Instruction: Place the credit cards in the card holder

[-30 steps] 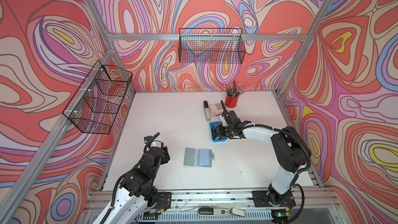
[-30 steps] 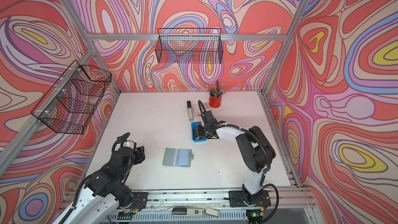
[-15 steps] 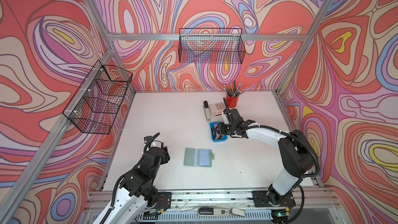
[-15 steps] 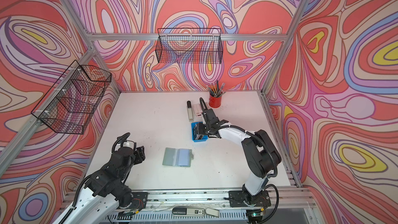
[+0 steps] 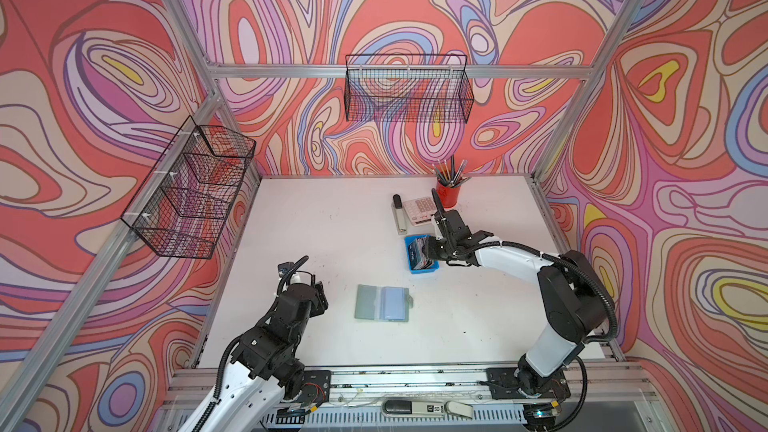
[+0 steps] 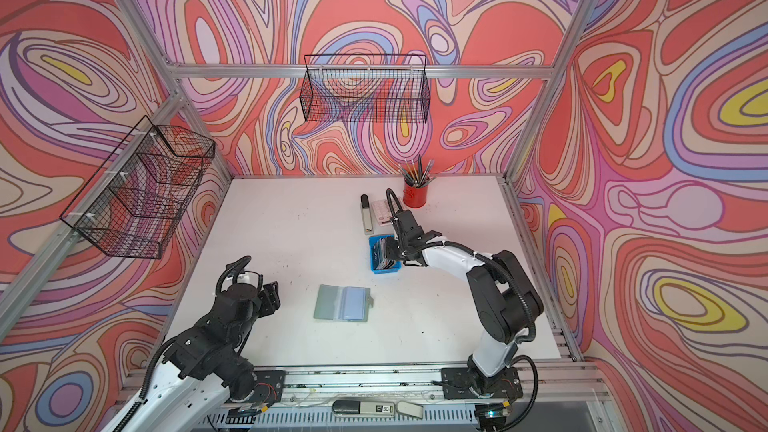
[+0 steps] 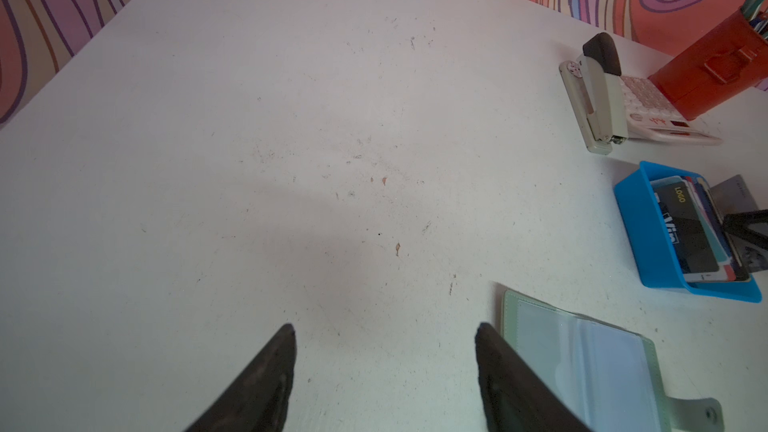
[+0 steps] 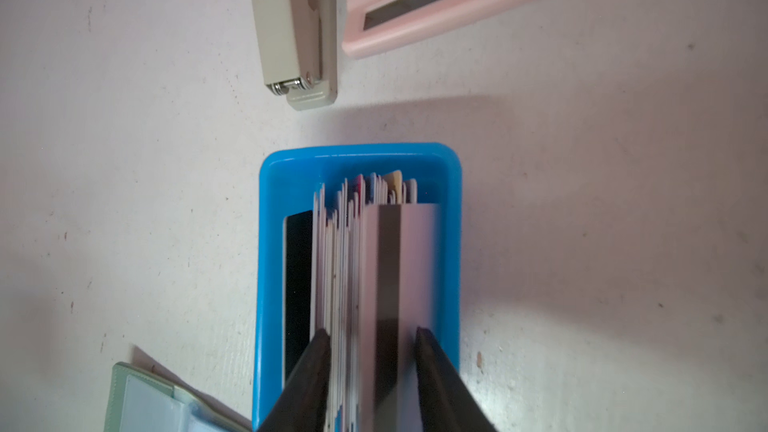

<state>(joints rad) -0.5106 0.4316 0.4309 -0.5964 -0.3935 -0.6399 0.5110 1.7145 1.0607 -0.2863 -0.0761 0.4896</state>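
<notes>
Right elbow swung outward since earlier. Right gripper point(image 8: 372, 332) in blue tray point(image 8: 360, 154), jaws straddling several credit cards point(image 8: 399, 259), clamp unclear. Isolate one card before lifting. Card holder point(image 5: 382, 303) lies open mid-table. Left gripper point(image 7: 384, 328) apart, empty.

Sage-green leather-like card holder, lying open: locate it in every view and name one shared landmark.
In a top view: card holder, lower middle of the picture.
In a top view: same spot.
Left wrist view: cropped at a frame corner.
Right wrist view: only a corner shows.
Landmark: small blue plastic tray nearby.
</notes>
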